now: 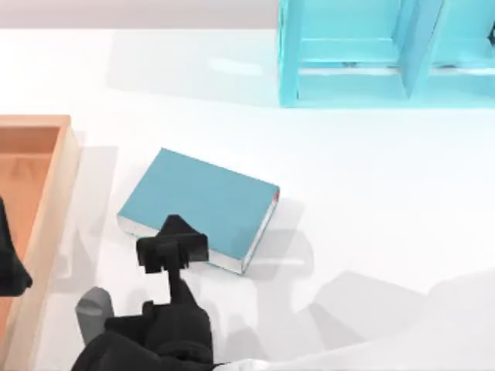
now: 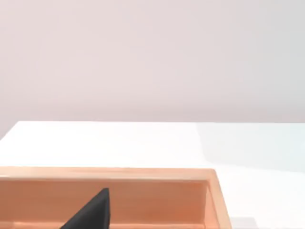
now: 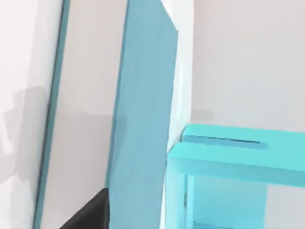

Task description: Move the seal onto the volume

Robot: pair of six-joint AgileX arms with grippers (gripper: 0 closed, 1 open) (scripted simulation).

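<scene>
The volume (image 1: 209,201) lies flat on the white table (image 1: 371,201), left of centre in the top view and turned at an angle. It is a thick slab with a plain, smooth teal-blue cover and white page edges along its near sides. The right gripper (image 1: 172,249), matt black and angular, hangs over the book's near left edge, its arm reaching in from the bottom of the top view. Whether this gripper is apart, together or clamped on something cannot be told, nor whether the seal sits beneath it. A thin red sliver (image 1: 276,199) shows at the book's right corner, too small to identify.

In the right wrist view the book's cover (image 3: 143,119) is close by, with the glossy light-cyan shelf unit (image 3: 228,152) beyond it; that unit stands at the table's far edge (image 1: 348,85). A short grey cylinder (image 1: 93,305) is part of the right arm. The left gripper (image 1: 9,267) is parked at the table's left edge over an open wooden tray (image 1: 58,185) of pale orange boards.
</scene>
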